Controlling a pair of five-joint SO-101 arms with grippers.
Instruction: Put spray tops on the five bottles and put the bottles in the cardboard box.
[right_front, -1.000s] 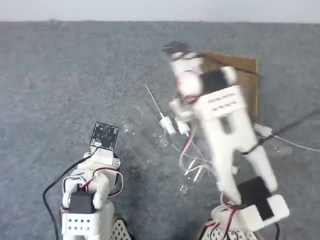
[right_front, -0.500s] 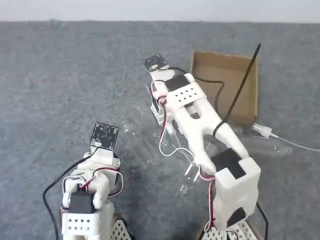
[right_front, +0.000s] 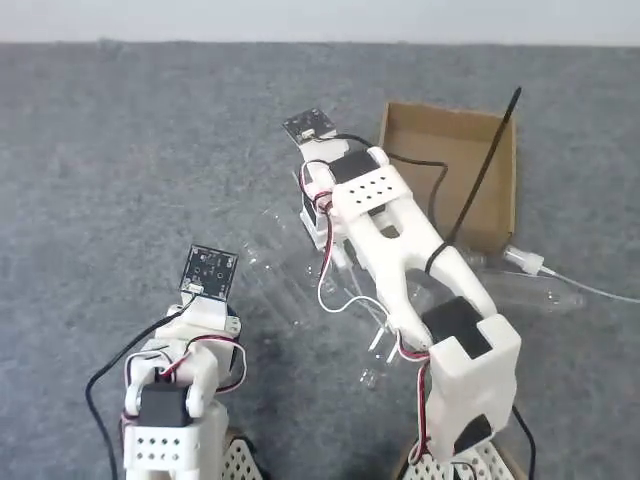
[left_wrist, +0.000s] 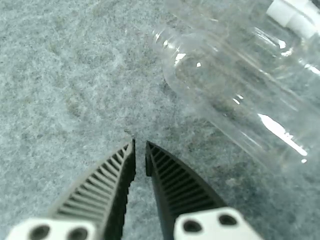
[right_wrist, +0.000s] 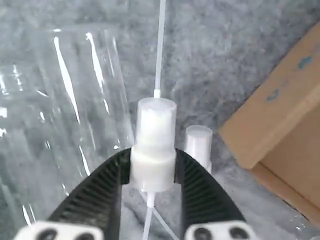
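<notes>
Sitting on the grey table (right_front: 120, 120), the cardboard box (right_front: 455, 122) is facing up, open, and the right arm (right_front: 400, 240) is stretching out just left of it, covering its own grip from above. Clear bottles (right_front: 280, 270) are lying on their sides between the arms. The right wrist view is showing the right gripper (right_wrist: 152, 159) clamping a white spray top (right_wrist: 155, 125) beside a second top (right_wrist: 197, 142). The left wrist view is showing the left gripper (left_wrist: 140, 147) hanging nearly closed and empty near a bottle (left_wrist: 235, 95).
</notes>
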